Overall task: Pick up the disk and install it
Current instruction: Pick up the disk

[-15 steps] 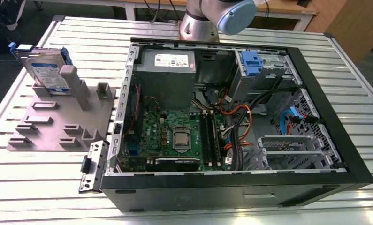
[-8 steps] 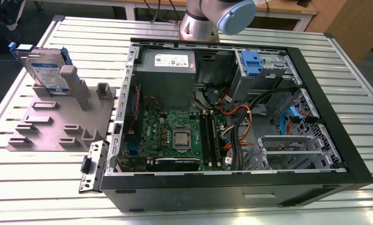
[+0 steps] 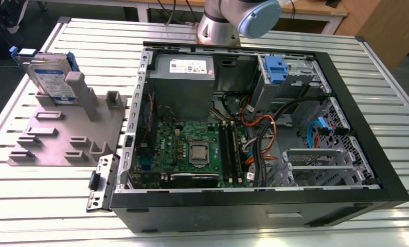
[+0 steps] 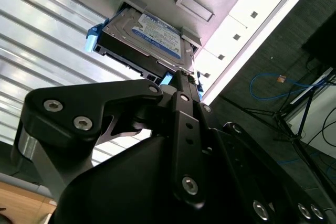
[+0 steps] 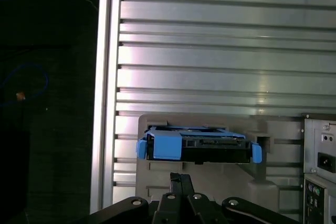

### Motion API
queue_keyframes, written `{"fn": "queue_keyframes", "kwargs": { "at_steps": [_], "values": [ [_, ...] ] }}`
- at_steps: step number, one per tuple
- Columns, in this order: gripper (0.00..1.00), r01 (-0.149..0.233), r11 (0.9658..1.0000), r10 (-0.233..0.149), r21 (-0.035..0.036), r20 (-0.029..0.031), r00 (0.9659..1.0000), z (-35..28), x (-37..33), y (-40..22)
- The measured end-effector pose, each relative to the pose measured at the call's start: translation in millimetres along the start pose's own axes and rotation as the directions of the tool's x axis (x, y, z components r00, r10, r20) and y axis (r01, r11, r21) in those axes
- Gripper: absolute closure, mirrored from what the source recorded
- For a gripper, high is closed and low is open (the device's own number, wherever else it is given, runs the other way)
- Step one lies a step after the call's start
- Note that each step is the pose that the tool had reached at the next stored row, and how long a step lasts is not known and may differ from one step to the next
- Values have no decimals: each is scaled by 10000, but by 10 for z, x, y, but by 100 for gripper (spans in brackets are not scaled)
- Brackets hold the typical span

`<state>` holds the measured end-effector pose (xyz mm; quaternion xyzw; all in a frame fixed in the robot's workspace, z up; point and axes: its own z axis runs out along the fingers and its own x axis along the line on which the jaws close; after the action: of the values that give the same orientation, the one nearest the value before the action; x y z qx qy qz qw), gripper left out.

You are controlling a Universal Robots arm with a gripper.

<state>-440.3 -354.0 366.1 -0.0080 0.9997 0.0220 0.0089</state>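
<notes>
— Where do we find the disk (image 3: 50, 77)?

— It stands on edge in the grey holder (image 3: 60, 139) on the slatted desk (image 3: 39, 206), at the exterior view's left. It is well apart from the open computer case (image 3: 259, 211), so nothing is installed yet.

— And our pincer (image 5: 181, 176)?

— In the first wrist view we see its two fingers meeting with no gap and nothing between them, so we call it closed and empty. It sits short of the disk (image 5: 199, 145) and does not touch it. The second wrist view shows the labelled face of the disk (image 4: 144, 38) just beyond the tip.

— How do we expect it to handle?

— We judge it stiff and fairly heavy for its size. The smooth metal faces could slide under a weak squeeze. It is also likely to suffer from knocks, so it should not bump the holder's posts.

— Where should we take hold?

— On the part standing clear above the holder, we think, clamping across the two flat faces. The blue carrier (image 5: 165, 145) looks like thin plastic that may flex, so we would not trust it alone. We would also keep off the connector end.
</notes>
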Motion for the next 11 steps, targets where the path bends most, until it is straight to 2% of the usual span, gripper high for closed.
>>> {"fn": "queue_keyframes", "kwargs": {
  "at_steps": [4, 11],
  "values": [
    [89, 76, 10000, -76, -2, -3, 10000, 0, 0, 0],
    [89, 517, 9987, -517, -10, -22, 9987, 0, 0, 0]
  ]
}}
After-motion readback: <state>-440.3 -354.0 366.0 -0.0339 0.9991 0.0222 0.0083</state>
